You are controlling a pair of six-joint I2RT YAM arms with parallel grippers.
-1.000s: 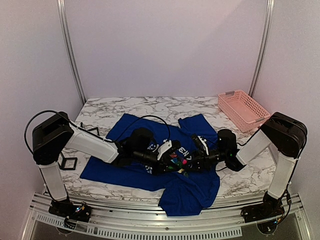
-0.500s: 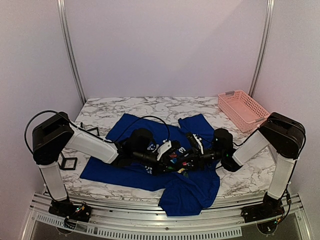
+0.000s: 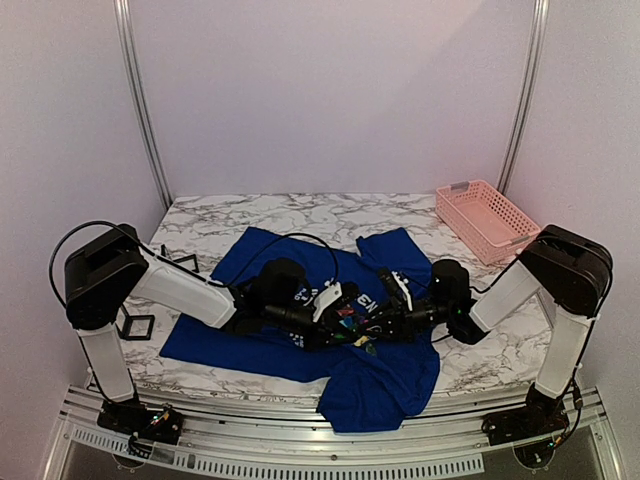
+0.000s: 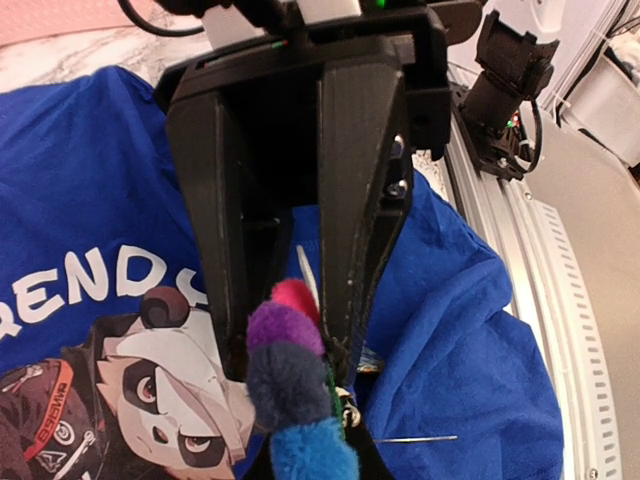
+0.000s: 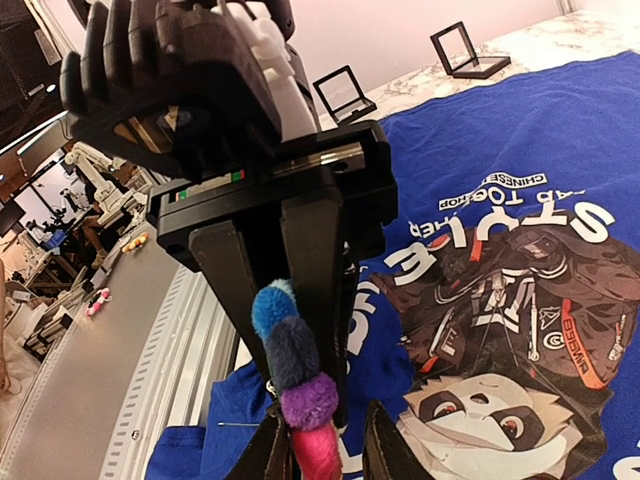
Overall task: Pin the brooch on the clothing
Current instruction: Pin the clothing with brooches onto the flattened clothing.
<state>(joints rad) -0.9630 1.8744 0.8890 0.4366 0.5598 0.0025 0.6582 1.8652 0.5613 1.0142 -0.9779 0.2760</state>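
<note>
Near edge: a fold of the blue T-shirt (image 3: 380,395) hangs over the front of the marble table (image 3: 300,208). Just past it my two claws meet tip to tip, low over the middle of the shirt.

Left claw (image 5: 300,390): jaws nearly together, clamped on the brooch (image 5: 290,350). The brooch stands on edge between the claws. Its blue puff is at my left claw, then dark blue, purple, and the pink puff at the right claw.

Right claw (image 4: 290,352): fingers narrow, one each side of the pink end. Can't tell whether they pinch it or just flank it.

The brooch is over blue fabric just beside the panda print (image 4: 150,390). Can't tell if it touches the cloth.

Left of the shirt: black frame holder (image 3: 135,327), with a second frame holder (image 3: 180,262) further back. Far right corner: pink basket (image 3: 485,218).
</note>
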